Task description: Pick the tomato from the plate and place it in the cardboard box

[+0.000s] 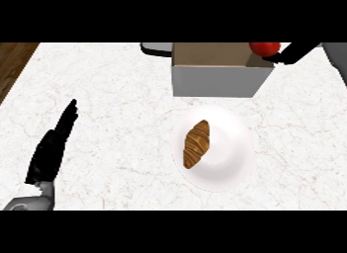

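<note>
Left robot hand (50,148) flat, tomato (264,48) seemingly held over cardboard box (218,74)

Red, round tomato (264,48) up at far right corner of box (218,69), over its rim. Open-topped box, brown inside with pale walls, upright on worktop. White plate (231,163) just in front of box, without tomato.

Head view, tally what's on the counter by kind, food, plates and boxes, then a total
Food: 2, the tomato in the right hand and the croissant
Plates: 1, the white plate
Boxes: 1, the cardboard box
Total: 4
</note>
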You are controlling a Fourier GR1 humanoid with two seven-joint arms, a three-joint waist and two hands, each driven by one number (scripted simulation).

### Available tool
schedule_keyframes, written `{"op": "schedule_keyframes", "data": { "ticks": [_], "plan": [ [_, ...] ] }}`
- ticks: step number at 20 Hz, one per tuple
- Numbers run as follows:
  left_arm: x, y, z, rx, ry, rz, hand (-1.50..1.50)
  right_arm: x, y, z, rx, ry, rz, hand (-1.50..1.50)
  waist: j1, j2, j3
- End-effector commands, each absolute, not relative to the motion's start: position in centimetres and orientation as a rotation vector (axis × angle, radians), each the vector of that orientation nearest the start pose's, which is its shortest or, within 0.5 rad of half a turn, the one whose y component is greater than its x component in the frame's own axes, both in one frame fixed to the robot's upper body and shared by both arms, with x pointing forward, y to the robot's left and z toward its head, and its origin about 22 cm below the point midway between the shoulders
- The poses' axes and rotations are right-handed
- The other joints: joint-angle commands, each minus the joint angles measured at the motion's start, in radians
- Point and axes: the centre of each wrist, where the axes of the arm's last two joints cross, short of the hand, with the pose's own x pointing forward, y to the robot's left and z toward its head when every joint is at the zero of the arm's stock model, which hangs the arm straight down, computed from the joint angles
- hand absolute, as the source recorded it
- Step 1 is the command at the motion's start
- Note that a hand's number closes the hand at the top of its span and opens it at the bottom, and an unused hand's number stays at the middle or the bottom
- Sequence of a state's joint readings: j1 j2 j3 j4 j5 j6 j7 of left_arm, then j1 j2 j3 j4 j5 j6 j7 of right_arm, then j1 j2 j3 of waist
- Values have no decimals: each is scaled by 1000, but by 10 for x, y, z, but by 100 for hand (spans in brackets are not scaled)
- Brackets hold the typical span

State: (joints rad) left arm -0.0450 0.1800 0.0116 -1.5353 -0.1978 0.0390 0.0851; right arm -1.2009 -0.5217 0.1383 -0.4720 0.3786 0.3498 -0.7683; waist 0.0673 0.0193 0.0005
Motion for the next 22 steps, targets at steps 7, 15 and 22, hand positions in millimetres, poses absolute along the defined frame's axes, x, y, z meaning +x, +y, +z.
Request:
{"op": "schedule_keyframes", "data": {
  "ticks": [7,15,22],
  "plan": [
    [253,268,25,343,-1486,-243,0,481,-177,198,-52,-1880,1427,150,-10,-3,0],
    [240,274,11,343,-1484,-257,0,476,-136,153,-118,-1729,1425,150,6,1,-1],
    [274,270,26,335,-1494,-248,0,466,-125,113,-41,-1734,1365,-150,-1,11,0]
  ]
}}
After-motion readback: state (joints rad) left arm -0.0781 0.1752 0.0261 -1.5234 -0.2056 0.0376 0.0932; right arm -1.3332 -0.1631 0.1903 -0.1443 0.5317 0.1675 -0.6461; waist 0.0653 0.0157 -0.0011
